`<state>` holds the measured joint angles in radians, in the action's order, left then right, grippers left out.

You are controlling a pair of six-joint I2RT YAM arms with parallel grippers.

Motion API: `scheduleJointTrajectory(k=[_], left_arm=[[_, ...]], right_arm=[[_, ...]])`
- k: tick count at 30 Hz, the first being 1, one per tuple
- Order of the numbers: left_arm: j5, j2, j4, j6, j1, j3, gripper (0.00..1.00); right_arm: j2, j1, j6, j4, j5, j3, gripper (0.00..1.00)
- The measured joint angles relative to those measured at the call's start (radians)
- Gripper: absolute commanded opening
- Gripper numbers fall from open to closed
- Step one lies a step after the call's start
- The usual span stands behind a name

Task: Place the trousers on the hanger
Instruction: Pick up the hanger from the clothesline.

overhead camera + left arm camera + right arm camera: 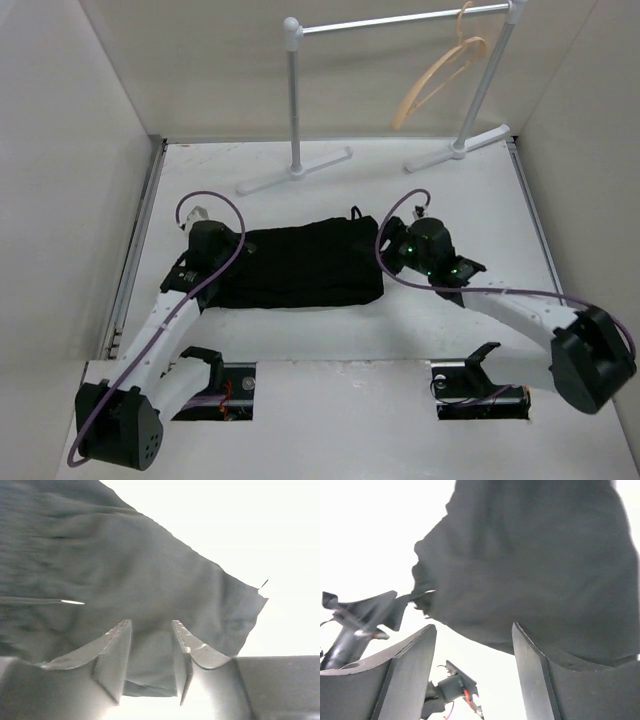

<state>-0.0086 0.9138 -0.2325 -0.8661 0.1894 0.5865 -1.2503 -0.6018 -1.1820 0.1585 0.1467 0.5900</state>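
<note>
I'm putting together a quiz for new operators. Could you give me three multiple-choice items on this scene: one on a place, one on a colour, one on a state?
1. Where is the hanger?
A) lying on the trousers
B) hanging from the rail at the far right
C) held by a claw

2. What colour are the trousers?
A) black
B) blue
C) white

3. How does the right claw stand?
A) shut on the hanger
B) shut, empty
C) open

Key:
1 B: its hook sits over the rail, far from both arms.
2 A: the cloth reads black in the top view.
3 C: its wrist view shows a wide gap between the fingers.
</note>
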Motion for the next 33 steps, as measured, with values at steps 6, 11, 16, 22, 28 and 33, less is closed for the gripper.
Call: scheduleJointTrajectory(k=[6, 11, 16, 22, 28, 33], left_arm=[[-0.013, 0.011, -0.001, 0.004, 0.175, 0.039, 0.06], [-0.049, 0.082, -0.005, 0.005, 0.352, 0.063, 0.07], [-0.074, 0.115, -0.003, 0.005, 0.436, 0.085, 0.15], [-0.079, 0.119, -0.004, 0.005, 0.463, 0.087, 0.21], [-0.080, 0.119, -0.005, 0.004, 0.470, 0.087, 0.21], [-0.087, 0.119, -0.004, -0.004, 0.473, 0.086, 0.22]], right_arm=[[0.172, 0.082, 0.145, -0.222, -0.014, 0.211, 0.11], [0.096, 0.259, 0.279, -0.354, 0.001, 0.547, 0.17], [-0.063, 0.389, 0.358, -0.396, 0.013, 0.873, 0.49], [-0.315, 0.475, 0.401, -0.423, 0.063, 1.175, 0.63], [-0.496, 0.496, 0.408, -0.465, 0.133, 1.326, 0.57], [-0.545, 0.496, 0.407, -0.467, 0.187, 1.357, 0.44]])
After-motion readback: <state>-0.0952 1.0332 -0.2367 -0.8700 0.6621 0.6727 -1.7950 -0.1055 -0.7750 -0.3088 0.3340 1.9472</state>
